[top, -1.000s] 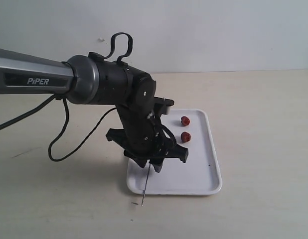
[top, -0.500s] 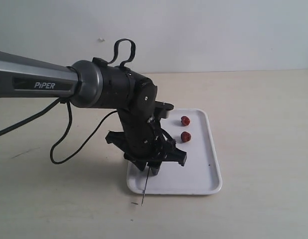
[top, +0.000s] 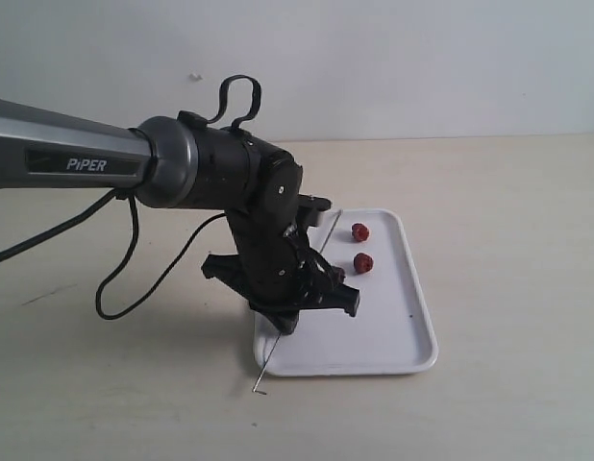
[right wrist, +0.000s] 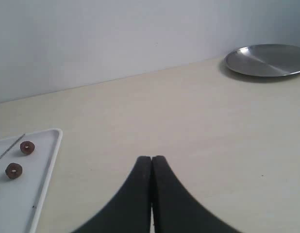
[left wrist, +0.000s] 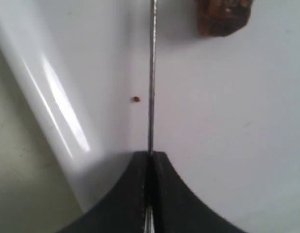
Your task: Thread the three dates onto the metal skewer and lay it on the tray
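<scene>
Steel plate (right wrist: 266, 60) only my right wrist view shows | left gripper (left wrist: 150, 156) clamps metal skewer (left wrist: 151, 73) | right gripper (right wrist: 151, 160) closed, empty | tray (top: 403, 336) shifted right since earlier.

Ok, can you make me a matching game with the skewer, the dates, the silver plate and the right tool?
Things:
1. skewer
2. dates
3. silver plate
4. right tool

Where or how:
A. lying loose on the white tray
B. shut, holding nothing
C. pinched in the left tool
D. on the table, far from the tray

Pairs: 1-C, 2-A, 3-D, 4-B
</scene>
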Controlling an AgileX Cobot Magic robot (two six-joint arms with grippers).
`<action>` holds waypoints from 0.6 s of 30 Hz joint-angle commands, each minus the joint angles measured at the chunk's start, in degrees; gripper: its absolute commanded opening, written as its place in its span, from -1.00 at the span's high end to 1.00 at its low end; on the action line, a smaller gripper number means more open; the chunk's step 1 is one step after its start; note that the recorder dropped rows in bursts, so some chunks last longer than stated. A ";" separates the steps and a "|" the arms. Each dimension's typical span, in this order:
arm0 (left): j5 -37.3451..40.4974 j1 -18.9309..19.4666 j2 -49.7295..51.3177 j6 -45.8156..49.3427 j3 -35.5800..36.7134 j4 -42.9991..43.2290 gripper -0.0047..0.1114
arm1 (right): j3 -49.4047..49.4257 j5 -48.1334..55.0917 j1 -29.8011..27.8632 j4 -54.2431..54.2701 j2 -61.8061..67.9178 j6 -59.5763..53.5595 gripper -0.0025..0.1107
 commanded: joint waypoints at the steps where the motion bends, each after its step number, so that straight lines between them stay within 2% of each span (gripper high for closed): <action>1: -0.88 -0.23 -0.87 -3.13 -0.14 1.34 0.92 | 0.28 -0.84 -0.24 -0.21 -0.32 -0.08 0.96; 12: 1.03 -0.23 -7.38 -5.37 -0.14 7.99 0.92 | 0.28 -0.84 -0.24 -0.21 -0.32 -0.08 0.96; 18: 5.81 -0.23 -12.80 1.25 0.91 9.06 0.92 | 0.28 -0.84 -0.24 -0.21 -0.32 -0.08 0.96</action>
